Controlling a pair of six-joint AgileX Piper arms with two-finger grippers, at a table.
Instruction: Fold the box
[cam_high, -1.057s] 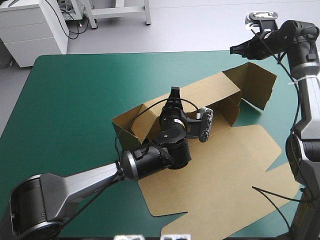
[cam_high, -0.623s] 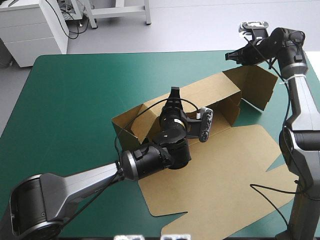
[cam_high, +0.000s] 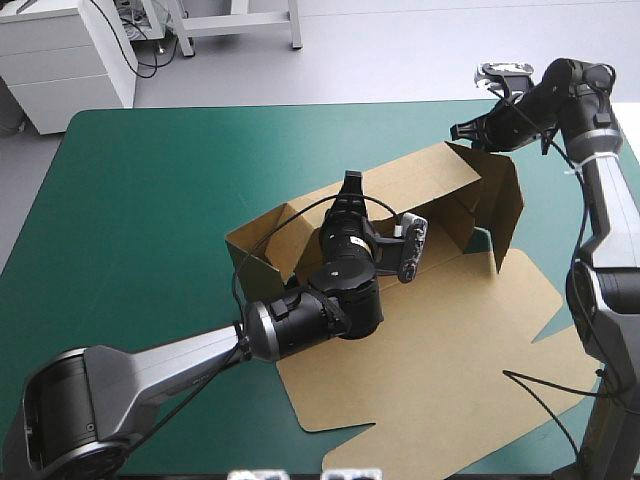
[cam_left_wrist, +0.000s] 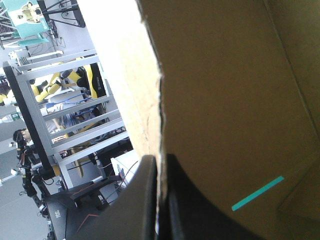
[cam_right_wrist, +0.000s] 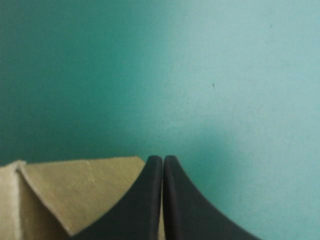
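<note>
Box (cam_high: 430, 340) at middle of counter (cam_high: 150, 200), long axis near-left to far-right, open side facing me, lid panel (cam_high: 400, 390) flat on its near side. My left gripper (cam_high: 350, 186) clamped on near edge of box's top panel, about mid-length. My right gripper (cam_high: 462, 131) fingers together, empty, just off box's far-right end, tip beside upright end flap (cam_high: 505, 205). Right arm nearer that flap; my guess: next push goes inward along box's long axis.
</note>
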